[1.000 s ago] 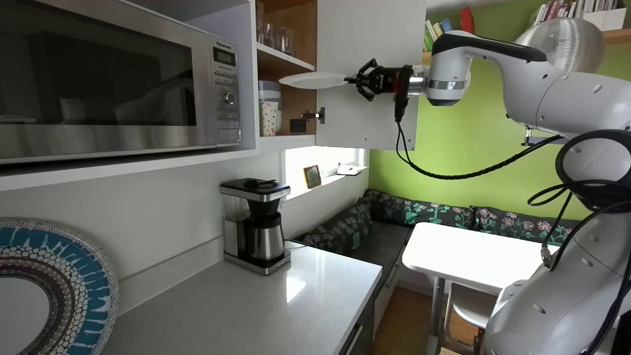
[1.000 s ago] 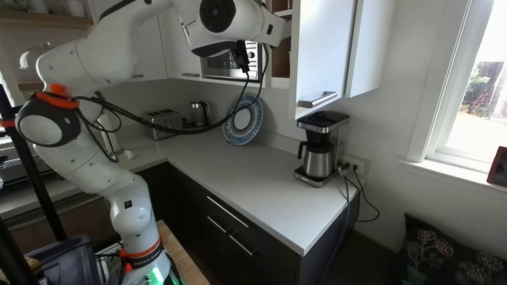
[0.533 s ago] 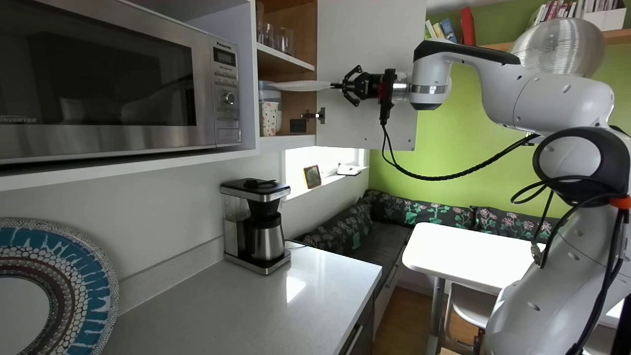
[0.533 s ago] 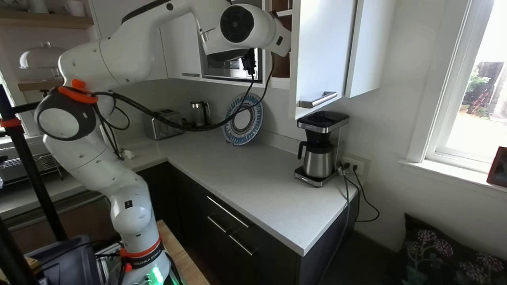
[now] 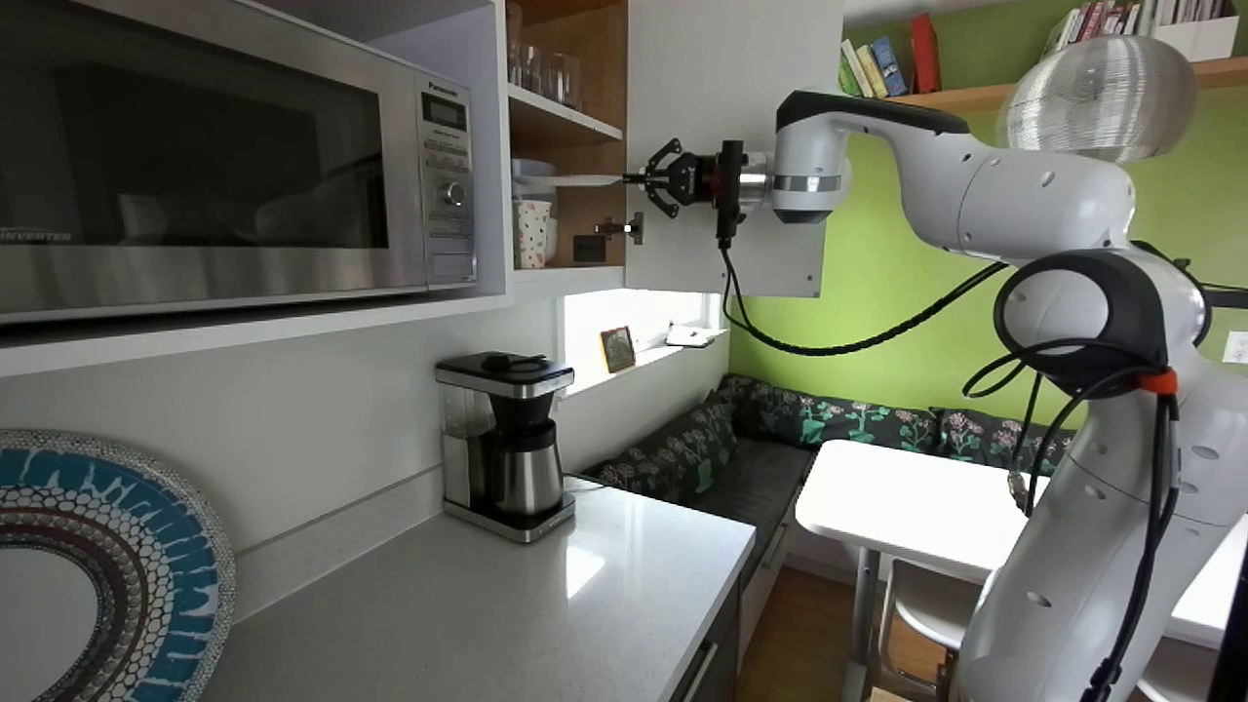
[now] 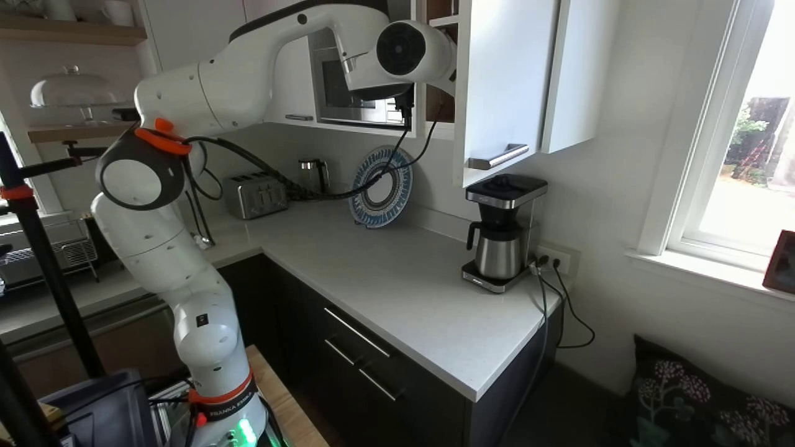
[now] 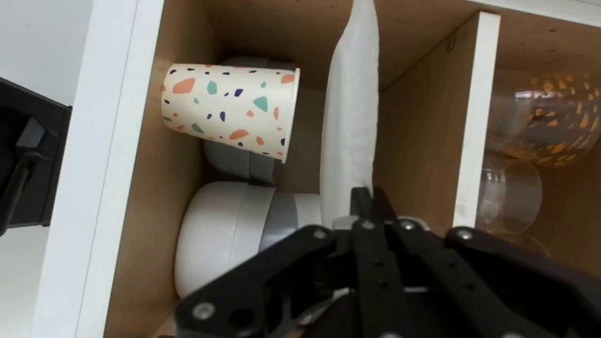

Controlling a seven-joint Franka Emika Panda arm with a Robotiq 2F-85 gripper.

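My gripper (image 5: 632, 178) is shut on the near edge of a thin white plate (image 5: 577, 180), which sticks out nearly level ahead of the fingertips. In the wrist view the plate (image 7: 352, 94) appears edge-on, reaching into the lower compartment of a wall cupboard (image 7: 476, 117). A speckled paper cup (image 7: 230, 105) and white-and-grey round containers (image 7: 225, 230) sit in that compartment. The plate is above the cup, with a gap between them, and below the shelf board (image 5: 575, 114). In an exterior view, the cupboard door (image 6: 506, 74) hides the gripper and plate.
Glasses (image 7: 512, 192) stand on the upper shelf. The swung-out cupboard door (image 5: 731, 224) is beside the gripper. A microwave (image 5: 448, 195) adjoins the cupboard. Below, a coffee maker (image 5: 507, 448) and a patterned round plate (image 6: 381, 186) stand on the counter (image 6: 372, 267).
My arm has moved toward the cupboard and slightly down, carrying the plate into the lower compartment. The plate now looks flatter, more edge-on. The grip is unchanged.
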